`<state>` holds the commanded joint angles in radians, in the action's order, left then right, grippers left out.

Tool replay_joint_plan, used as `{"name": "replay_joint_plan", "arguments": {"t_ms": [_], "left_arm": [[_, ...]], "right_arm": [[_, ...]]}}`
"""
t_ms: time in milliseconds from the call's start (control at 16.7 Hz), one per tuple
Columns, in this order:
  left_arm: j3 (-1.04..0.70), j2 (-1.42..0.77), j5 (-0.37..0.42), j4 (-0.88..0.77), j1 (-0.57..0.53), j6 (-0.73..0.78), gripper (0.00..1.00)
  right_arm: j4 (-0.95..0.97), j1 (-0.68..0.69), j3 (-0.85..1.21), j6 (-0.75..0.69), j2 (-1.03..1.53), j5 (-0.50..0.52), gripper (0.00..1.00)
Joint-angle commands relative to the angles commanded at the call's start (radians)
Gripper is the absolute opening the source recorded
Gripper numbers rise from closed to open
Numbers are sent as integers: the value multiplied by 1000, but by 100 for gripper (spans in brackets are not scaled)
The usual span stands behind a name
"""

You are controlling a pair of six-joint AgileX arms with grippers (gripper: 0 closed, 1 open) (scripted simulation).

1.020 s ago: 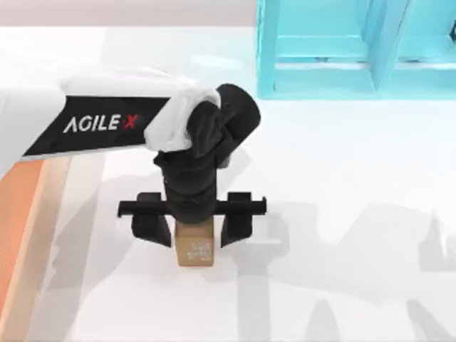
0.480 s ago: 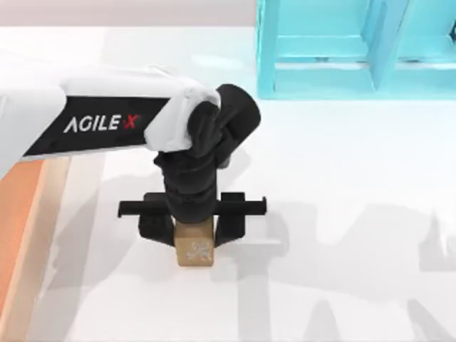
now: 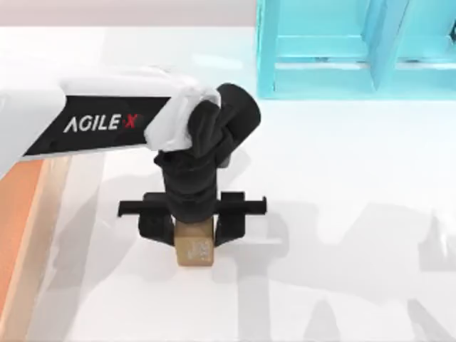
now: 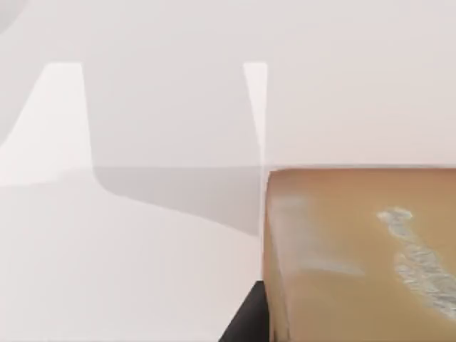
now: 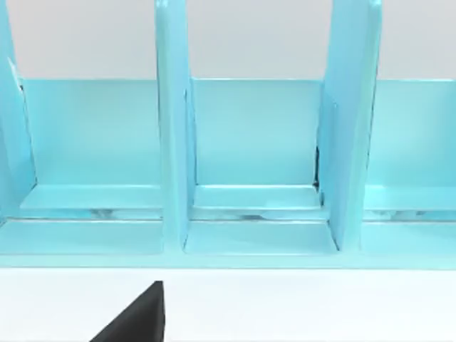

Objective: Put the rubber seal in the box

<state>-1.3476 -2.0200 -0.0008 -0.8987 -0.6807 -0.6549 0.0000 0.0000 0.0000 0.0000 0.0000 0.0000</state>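
Observation:
The rubber seal (image 3: 194,248), a small tan-brown block with a whitish speckled mark on top, lies on the white table left of centre. My left gripper (image 3: 194,229) reaches down over it, its two black fingers (image 3: 156,226) pressed against the block's left and right sides, shut on it. Up close, the left wrist view shows the seal (image 4: 363,256) with its mark. The box (image 3: 44,228) shows as a light tan rim and orange-brown floor at the table's left edge. A dark part of my right gripper (image 5: 135,320) faces the turquoise frame.
A turquoise blue frame (image 3: 342,50) with upright dividers stands at the back right of the table, and the right wrist view looks straight into the frame (image 5: 256,157). White tabletop lies open between the seal and the box.
The left gripper's fingers have drawn inward from a wider spread until they meet the seal's sides. The arm itself has stayed in place.

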Motion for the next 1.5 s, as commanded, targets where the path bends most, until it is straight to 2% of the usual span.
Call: {"name": "replay_joint_plan", "arguments": {"t_ms": [180, 540, 1020, 1200, 1500], "left_arm": [[-66, 18, 2, -65, -1, -6, 0], [-241, 69, 0, -339, -8, -1, 0], [-266, 95, 3, -366, 10, 9, 0], [-266, 111, 13, -380, 103, 92, 0], [-275, 151, 12, -401, 357, 344, 0]], "right_arm": [[0, 0, 0, 0, 0, 0, 100], [0, 0, 0, 0, 0, 0, 100], [0, 0, 0, 0, 0, 0, 100], [0, 0, 0, 0, 0, 0, 100], [0, 0, 0, 0, 0, 0, 100]]}}
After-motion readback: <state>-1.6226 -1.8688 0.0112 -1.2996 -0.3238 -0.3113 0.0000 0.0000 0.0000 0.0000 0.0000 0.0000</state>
